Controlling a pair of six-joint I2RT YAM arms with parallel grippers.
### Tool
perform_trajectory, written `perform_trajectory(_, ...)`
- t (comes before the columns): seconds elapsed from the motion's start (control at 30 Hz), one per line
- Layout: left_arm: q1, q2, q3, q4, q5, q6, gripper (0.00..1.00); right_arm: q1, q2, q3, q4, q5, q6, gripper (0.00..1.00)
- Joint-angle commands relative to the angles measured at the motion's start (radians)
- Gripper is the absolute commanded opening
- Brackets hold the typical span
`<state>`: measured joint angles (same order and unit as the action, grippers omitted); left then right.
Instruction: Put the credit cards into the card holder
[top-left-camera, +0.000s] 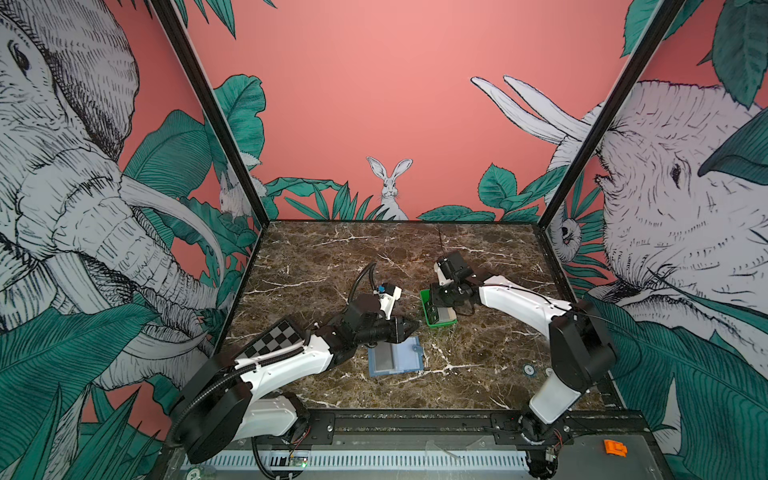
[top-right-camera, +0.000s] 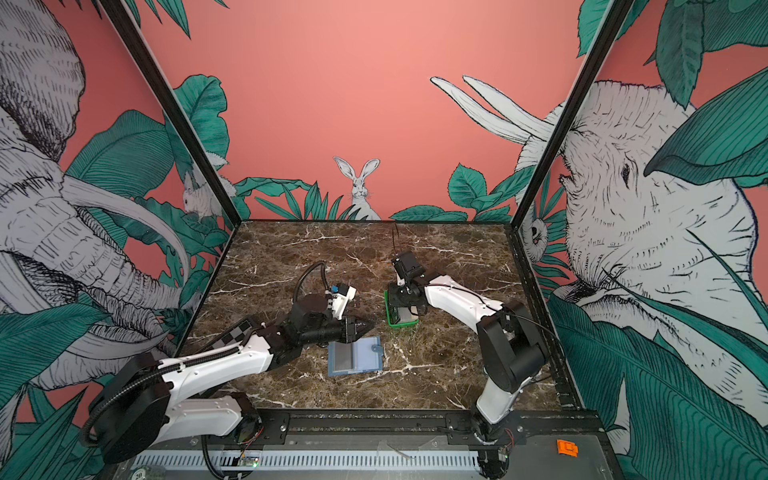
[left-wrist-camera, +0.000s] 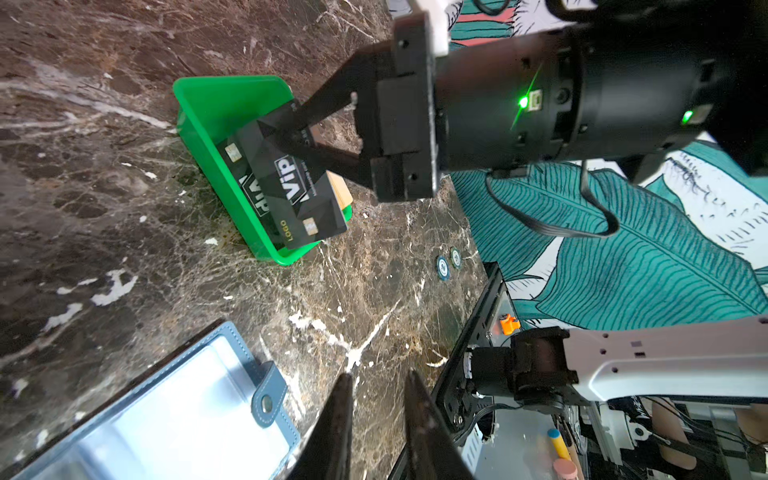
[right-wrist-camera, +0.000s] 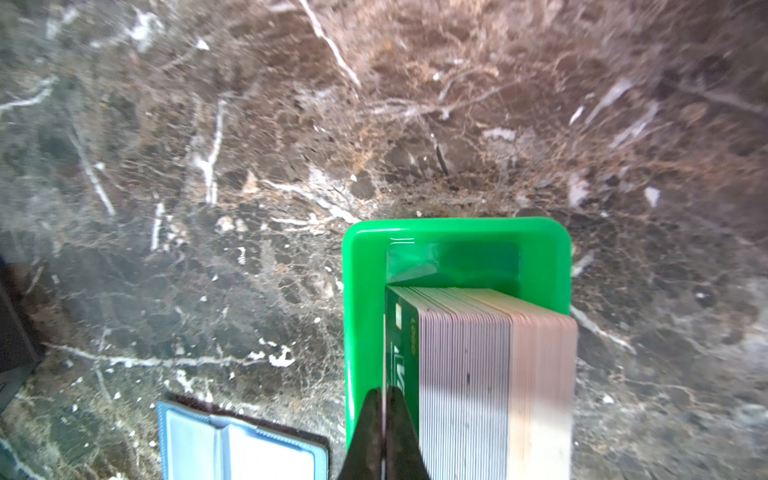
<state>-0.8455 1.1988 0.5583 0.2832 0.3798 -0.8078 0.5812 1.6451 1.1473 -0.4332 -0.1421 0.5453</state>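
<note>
The card holder (top-left-camera: 395, 357) lies open on the desk (top-left-camera: 478, 257), near the front edge. The left end effector (top-left-camera: 413, 325) is positioned just beside its rear edge. The right end effector (top-left-camera: 439, 309) reaches into the green tray (top-left-camera: 424, 306), which contains credit cards (top-left-camera: 449, 314).

The card holder (top-left-camera: 395, 358) lies opened flat on the table (top-left-camera: 332, 249), near the front, a little left of the middle. Behind it and to its right, apart from it, stands the tray (top-left-camera: 424, 305). The credit cards (right-wrist-camera: 478, 374) stand on edge in the tray's near end. The right gripper (right-wrist-camera: 384, 392) is over the tray, fingertips either side of the outermost card (left-wrist-camera: 299, 195) on the stack's left. The left gripper (top-left-camera: 415, 326) hangs by the holder's far right corner
</note>
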Motion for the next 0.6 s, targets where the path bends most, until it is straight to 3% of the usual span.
perform_trajectory(0.0, -0.004, -0.077, -0.043, 0.003, -0.025, 0.009, 0.23, 0.008, -0.095, -0.049, 0.031, -0.007, -0.021, 0.02)
perform_trajectory(0.37, -0.007, -0.282, -0.112, -0.151, -0.050, 0.008, 0.28, 0.042, -0.361, -0.273, 0.154, -0.133, 0.042, 0.02)
perform_trajectory(0.57, -0.007, -0.239, -0.182, 0.001, -0.008, -0.073, 0.27, 0.046, -0.504, -0.408, 0.289, -0.239, 0.146, 0.02)
